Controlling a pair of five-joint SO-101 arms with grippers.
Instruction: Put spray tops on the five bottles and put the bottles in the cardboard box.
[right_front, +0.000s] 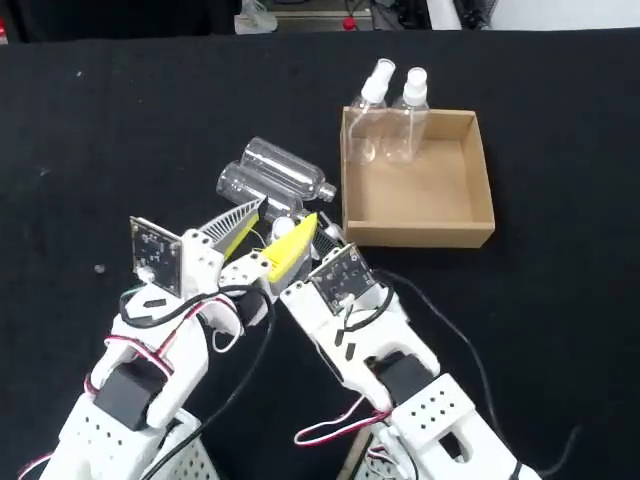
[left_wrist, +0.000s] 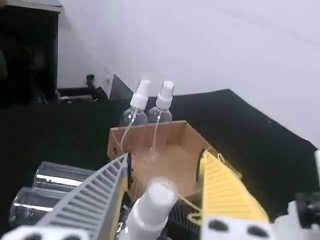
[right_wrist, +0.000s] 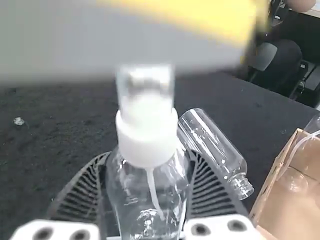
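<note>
- Right wrist view: the right pincer (right_wrist: 147, 175) grips a bottle (right_wrist: 145, 205) by its body, spray top (right_wrist: 146, 135) on its neck.
- Left pincer (left_wrist: 165, 159) stands open, its fingers on either side of that top.
- Two bare bottles (right_front: 283, 172) lie on the tabletop (right_front: 120, 130) just beyond.
- Farthest, the box (right_front: 470, 222) holds two topped bottles (right_front: 405, 125).

Five bottles (right_front: 283, 170) (three wearing spray tops (right_front: 378, 80), two bare); one cardboard box (right_front: 420, 236); two arms (right_front: 150, 350).
</note>
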